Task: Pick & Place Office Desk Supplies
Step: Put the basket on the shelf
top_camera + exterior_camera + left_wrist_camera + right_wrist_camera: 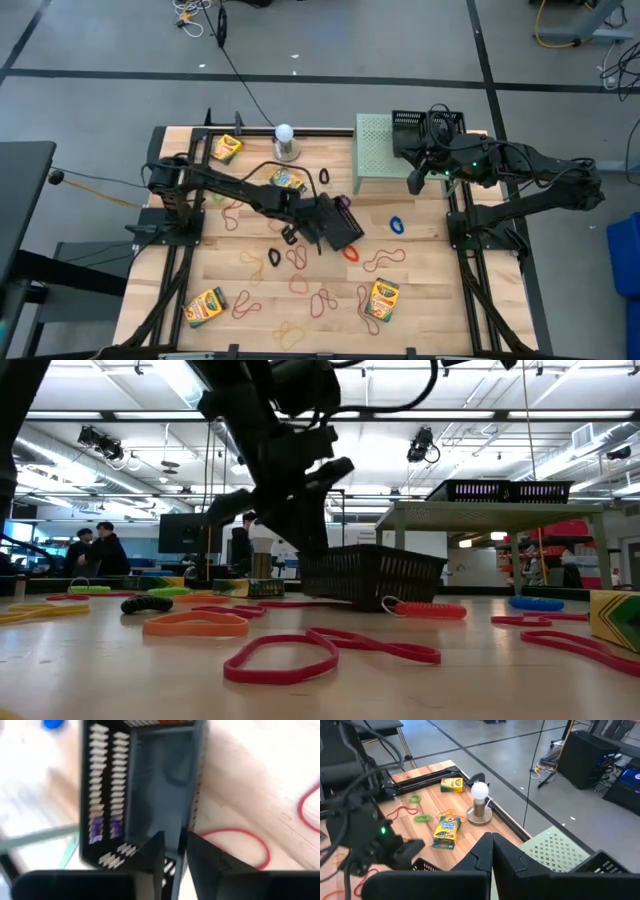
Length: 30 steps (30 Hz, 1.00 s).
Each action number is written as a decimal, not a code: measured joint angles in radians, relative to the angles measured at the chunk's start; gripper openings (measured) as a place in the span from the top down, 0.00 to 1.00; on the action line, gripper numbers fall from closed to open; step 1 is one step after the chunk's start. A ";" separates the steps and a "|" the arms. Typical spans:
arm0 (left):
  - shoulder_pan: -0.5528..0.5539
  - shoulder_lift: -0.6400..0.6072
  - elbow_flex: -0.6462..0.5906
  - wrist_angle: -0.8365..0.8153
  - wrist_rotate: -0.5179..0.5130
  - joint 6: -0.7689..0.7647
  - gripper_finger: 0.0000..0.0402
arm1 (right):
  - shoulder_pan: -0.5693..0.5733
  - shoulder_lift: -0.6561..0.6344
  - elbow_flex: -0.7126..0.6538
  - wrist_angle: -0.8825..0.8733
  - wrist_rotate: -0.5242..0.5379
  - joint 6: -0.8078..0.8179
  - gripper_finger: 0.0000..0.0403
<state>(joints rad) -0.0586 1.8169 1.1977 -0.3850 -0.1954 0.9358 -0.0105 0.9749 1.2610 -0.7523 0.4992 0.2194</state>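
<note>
I am a 2-armed robot at a wooden table point(420, 300) strewn with desk supplies. My left gripper point(322, 222) reaches to the table's middle, its fingers point(150, 857) slightly parted astride the near wall of a black mesh basket point(342, 226) that sits on the wood; whether they grip that wall I cannot tell. My right gripper point(415, 180) waits, pressed together and holding nothing, over the pale green riser point(373, 150) near another black basket point(412, 128) at the far right corner. Little looks sorted: 4 crayon boxes point(384, 298) lie scattered, and many rubber bands point(323, 300) cover the wood. Through the mesh I glimpse something purple just outside the central basket, so most of the gathering appears to remain.
</note>
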 joint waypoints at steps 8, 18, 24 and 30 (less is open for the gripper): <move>0.007 -0.138 0.064 -0.276 -0.072 -0.364 0.69 | -0.014 0.002 0.000 0.001 -0.003 -0.027 0.98; 0.040 -0.561 -0.217 -0.219 0.084 -1.041 0.98 | -0.061 0.140 0.000 0.011 -0.141 -0.028 0.98; 0.085 -0.845 -0.560 0.111 0.052 -1.084 0.98 | -0.048 0.284 0.000 0.036 -0.185 0.034 0.99; 0.166 -1.035 -0.813 0.481 0.071 -1.074 0.98 | 0.010 0.425 0.012 0.011 -0.302 0.087 0.98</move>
<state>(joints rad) 0.1078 0.7817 0.3843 0.0962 -0.1247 -0.1386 -0.0004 1.3996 1.2733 -0.7414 0.1977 0.3059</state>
